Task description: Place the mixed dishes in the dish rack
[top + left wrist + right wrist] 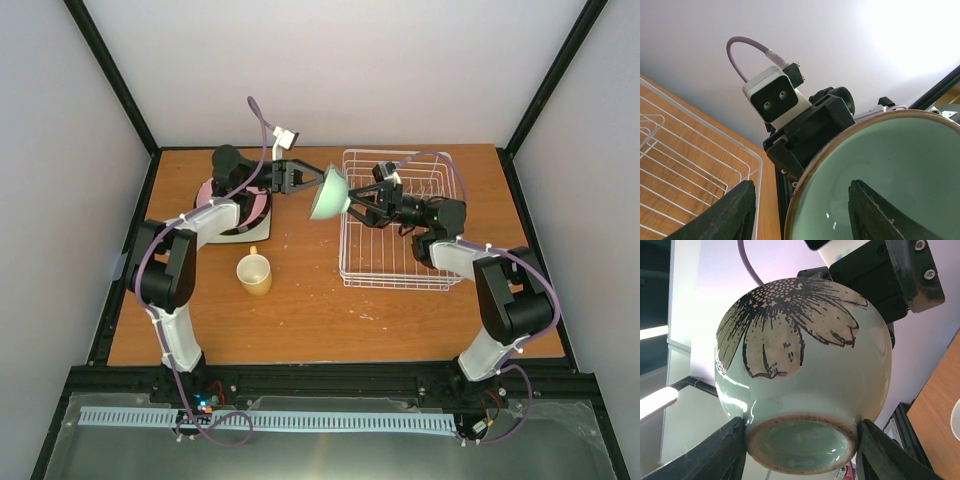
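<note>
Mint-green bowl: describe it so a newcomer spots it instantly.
Start at the white wire dish rack on the table's right half. At its left edge the mint-green bowl is held in mid-air between both arms. It is the only green dish airborne, with a black flower drawn on its outside.

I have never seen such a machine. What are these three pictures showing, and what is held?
Two robot arms sit at a wooden table. One picture looks down from above; the other two come from cameras on each wrist. Between the arms hangs a mint-green bowl. The right claw grips its foot, while the left claw stands at its rim, fingers apart. On the table are a pale yellow mug, a white wire dish rack and a pink plate behind the left arm.
</note>
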Robot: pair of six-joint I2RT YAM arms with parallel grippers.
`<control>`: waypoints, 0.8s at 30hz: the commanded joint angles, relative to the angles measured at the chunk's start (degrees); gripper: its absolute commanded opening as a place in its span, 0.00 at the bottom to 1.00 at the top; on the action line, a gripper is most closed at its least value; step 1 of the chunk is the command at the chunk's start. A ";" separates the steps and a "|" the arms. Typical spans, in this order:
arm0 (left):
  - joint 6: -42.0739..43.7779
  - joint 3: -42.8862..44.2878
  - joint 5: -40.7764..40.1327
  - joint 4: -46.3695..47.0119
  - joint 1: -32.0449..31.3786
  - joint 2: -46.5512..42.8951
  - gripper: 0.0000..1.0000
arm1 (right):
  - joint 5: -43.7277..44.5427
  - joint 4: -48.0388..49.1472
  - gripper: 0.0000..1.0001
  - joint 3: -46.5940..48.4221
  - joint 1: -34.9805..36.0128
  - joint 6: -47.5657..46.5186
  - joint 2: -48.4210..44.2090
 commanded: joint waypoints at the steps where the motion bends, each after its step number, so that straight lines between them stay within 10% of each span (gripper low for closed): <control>1: 0.23 4.71 1.26 -0.20 -0.54 2.27 0.52 | 2.07 10.13 0.03 -0.86 -2.07 -1.64 0.20; 15: 33.74 23.02 -4.16 -47.87 1.47 5.31 0.53 | 0.36 6.66 0.03 -7.62 -10.90 -7.19 -3.90; 20: 42.81 25.83 -10.56 -59.15 4.78 3.59 0.53 | -0.58 -15.14 0.03 -9.81 -12.05 -23.10 -11.90; 24: 48.49 25.92 -14.27 -65.98 8.08 1.04 0.52 | 4.41 -60.56 0.03 -5.96 -12.78 -56.02 -25.09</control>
